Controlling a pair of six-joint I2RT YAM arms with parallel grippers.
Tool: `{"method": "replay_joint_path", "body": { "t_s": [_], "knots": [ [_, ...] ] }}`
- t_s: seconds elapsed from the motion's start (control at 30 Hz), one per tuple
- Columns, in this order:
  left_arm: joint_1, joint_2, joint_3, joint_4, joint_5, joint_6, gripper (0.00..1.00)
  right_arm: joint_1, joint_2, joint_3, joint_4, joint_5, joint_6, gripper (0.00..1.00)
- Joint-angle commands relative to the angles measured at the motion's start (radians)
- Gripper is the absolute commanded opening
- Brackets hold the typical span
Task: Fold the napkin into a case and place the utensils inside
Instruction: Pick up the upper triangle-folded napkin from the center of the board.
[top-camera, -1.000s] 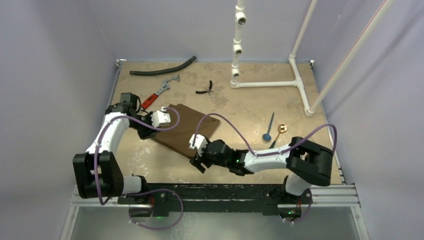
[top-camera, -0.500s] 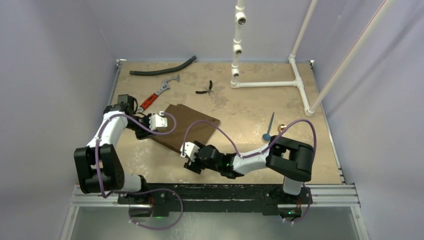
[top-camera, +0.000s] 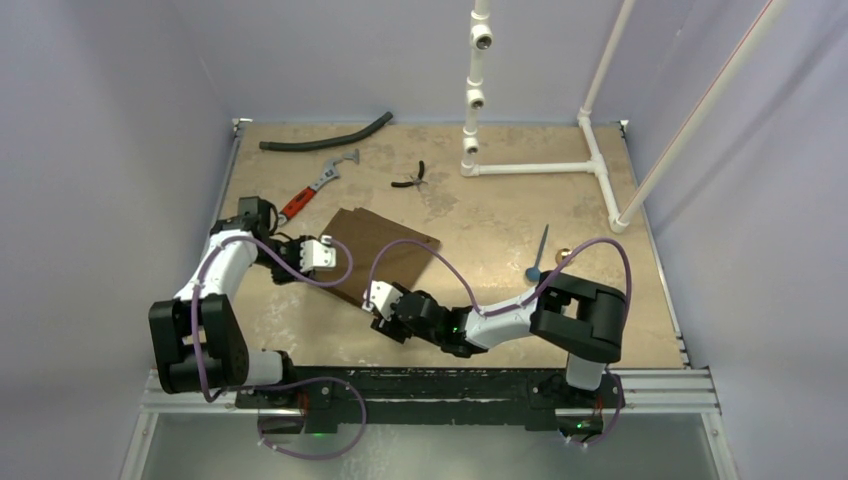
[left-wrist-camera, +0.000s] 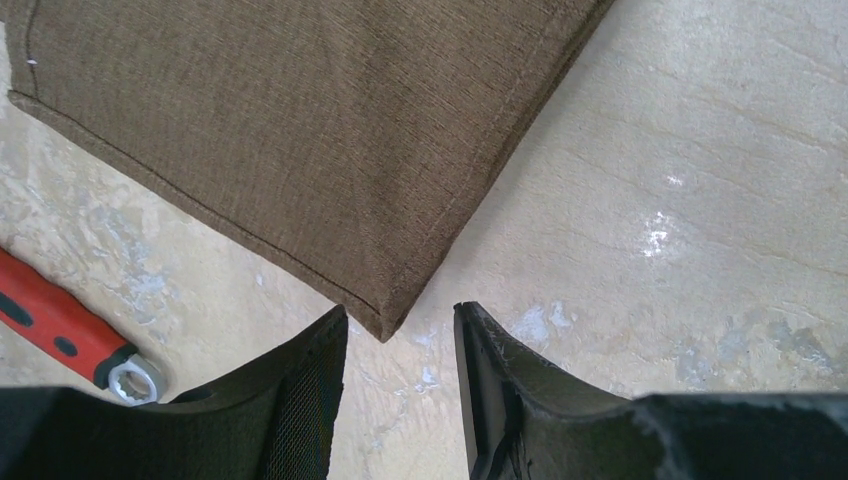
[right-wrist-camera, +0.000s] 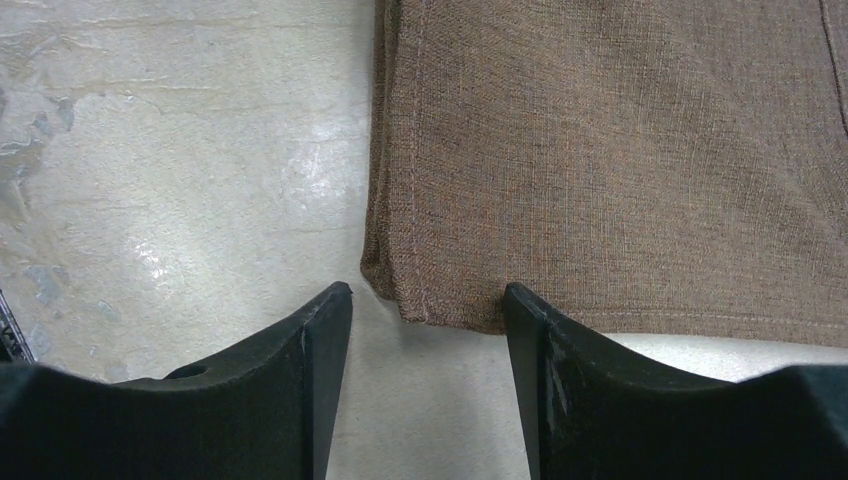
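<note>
Top cam overlooks whole table (top-camera: 480, 220) from above-behind; L/R wrist cams sit close over napkin (left-wrist-camera: 280, 120) corners, shared w/ top.

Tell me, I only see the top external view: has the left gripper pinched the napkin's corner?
Observer: No. The left gripper is open; the napkin corner lies just ahead of its gap, untouched.
Operator: And the right gripper?
Observer: The right gripper is open too; another napkin corner lies at its mouth, not pinched.
Operator: Anything else close by on the left?
Observer: The red-handled wrench lies on the table, its handle end beside one of the fingers, clear of the napkin.
</note>
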Motion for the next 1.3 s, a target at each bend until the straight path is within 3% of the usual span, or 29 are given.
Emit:
{"method": "replay_joint_path", "body": {
  "t_s": [0.0,0.33,0.53,0.7,0.97,1.27],
  "knots": [
    [-0.003,-0.031,-0.042,-0.001,-0.012,0.098,0.43,0.001,-0.020,0.009,-0.074,0.020,0.000,0.61],
    [-0.011,-0.016,-0.046,0.007,-0.010,0.165,0.43,-0.011,-0.041,0.023,-0.165,0.002,-0.009,0.63],
    [-0.031,-0.052,-0.109,0.082,0.018,0.227,0.42,-0.051,-0.069,0.036,-0.227,-0.027,-0.007,0.48],
    [-0.083,-0.028,-0.146,0.151,-0.008,0.242,0.41,-0.076,-0.087,0.046,-0.236,-0.021,-0.013,0.49],
    [-0.106,-0.042,-0.185,0.152,-0.085,0.332,0.41,-0.059,-0.161,-0.014,-0.137,-0.018,-0.024,0.68],
    [-0.064,-0.047,-0.210,0.176,-0.062,0.276,0.40,-0.026,-0.142,-0.017,-0.009,-0.112,-0.065,0.77]
  ]
}}
